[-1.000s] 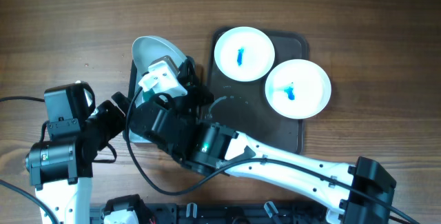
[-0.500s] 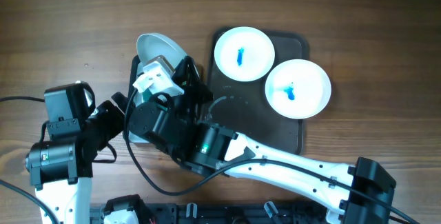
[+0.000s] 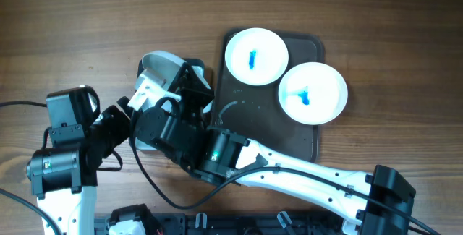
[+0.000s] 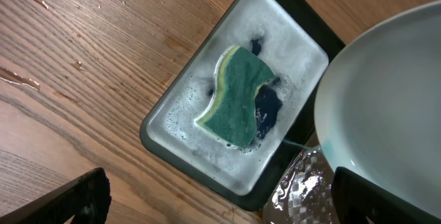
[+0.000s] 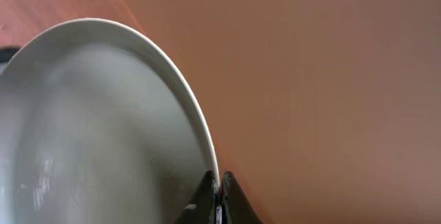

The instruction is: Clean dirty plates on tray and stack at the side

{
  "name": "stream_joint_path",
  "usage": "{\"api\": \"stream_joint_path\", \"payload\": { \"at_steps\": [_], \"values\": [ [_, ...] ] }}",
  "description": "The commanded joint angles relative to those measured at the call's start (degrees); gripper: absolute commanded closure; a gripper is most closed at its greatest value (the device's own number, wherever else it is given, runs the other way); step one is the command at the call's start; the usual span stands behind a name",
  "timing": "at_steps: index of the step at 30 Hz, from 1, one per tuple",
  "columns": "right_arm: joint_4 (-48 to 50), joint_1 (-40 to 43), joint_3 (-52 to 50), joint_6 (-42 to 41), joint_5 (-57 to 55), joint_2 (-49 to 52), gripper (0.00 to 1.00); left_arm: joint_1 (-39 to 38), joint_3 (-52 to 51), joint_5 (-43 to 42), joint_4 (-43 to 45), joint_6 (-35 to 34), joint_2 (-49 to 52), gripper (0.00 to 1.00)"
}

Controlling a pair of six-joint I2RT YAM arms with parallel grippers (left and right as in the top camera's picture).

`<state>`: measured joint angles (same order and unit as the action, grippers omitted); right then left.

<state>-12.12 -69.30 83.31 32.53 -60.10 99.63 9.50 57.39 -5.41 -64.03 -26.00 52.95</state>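
The right claw [image 5: 219, 195] is pressed together on the rim of 1 plate [image 5: 103, 127], which it holds tipped up on edge; the bowl of the plate spreads away to one side of its fingers, with bare table [image 3: 87, 18] on the other. A second ago more of this plate showed from above. Now the wrist has rolled over it and only a crescent shows past the claw.

The left claw [image 4: 227, 207] is spread wide. Right under it lies a grey tray [image 4: 186, 107] with foam and a green sponge [image 4: 238, 96], and the held plate's edge hangs close beside.

The brown tray [image 3: 246, 119] lies beyond the right claw's wrist, its near half bare. 2 blue-smeared plates [image 3: 256, 56] [image 3: 312, 92] sit at its far end, touching, 1 overhanging the rim, unmoved. Open wood lies ahead of both claws.
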Motion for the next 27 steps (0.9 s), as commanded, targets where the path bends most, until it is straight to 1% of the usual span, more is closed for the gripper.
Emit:
{"api": "stream_joint_path", "payload": {
  "at_steps": [1, 10, 13, 27],
  "values": [
    [1.18, -0.17, 1.38, 7.67, 2.34, -1.62, 0.96, 0.52, 1.07, 0.98, 0.07, 0.13, -0.35, 0.0],
    [2.45, -0.17, 1.4, 8.22, 2.34, -1.62, 0.96, 0.52, 1.07, 0.98, 0.07, 0.13, -0.35, 0.0],
    [2.69, -0.17, 1.4, 9.53, 2.32, -1.6, 0.96, 0.52, 1.07, 0.98, 0.07, 0.13, -0.35, 0.0],
    [4.63, -0.15, 1.4, 9.44, 2.23, -1.6, 0.96, 0.52, 1.07, 0.96, 0.07, 0.13, -0.35, 0.0]
  ]
}}
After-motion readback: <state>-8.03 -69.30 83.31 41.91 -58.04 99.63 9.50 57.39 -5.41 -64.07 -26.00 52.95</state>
